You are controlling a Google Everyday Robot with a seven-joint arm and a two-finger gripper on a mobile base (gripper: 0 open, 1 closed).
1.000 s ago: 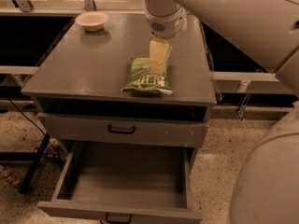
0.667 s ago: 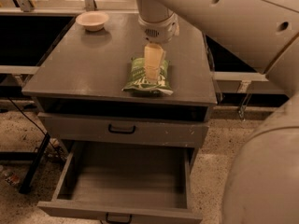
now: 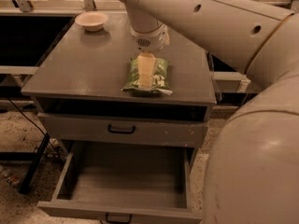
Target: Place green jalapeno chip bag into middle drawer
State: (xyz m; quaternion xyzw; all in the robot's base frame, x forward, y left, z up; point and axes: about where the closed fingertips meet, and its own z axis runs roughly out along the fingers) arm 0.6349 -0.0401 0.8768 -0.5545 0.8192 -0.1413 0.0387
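The gripper [image 3: 145, 73] points straight down onto the middle of the green bag [image 3: 161, 76], which lies flat on the cabinet top [image 3: 84, 64] right beneath it; whether it is open or closed cannot be told, the open drawer [image 3: 126, 185] sits lower and nearer, and a bowl [image 3: 91, 20] sits well behind, to the left.

One camera looks steeply down from close above, the hand [image 3: 145, 80] mid-frame over the cabinet top [image 3: 84, 64].

Dim, warm light — the gripper [image 3: 145, 80] above the cabinet top [image 3: 88, 64] glows pale, the recess [image 3: 84, 107] beneath black.
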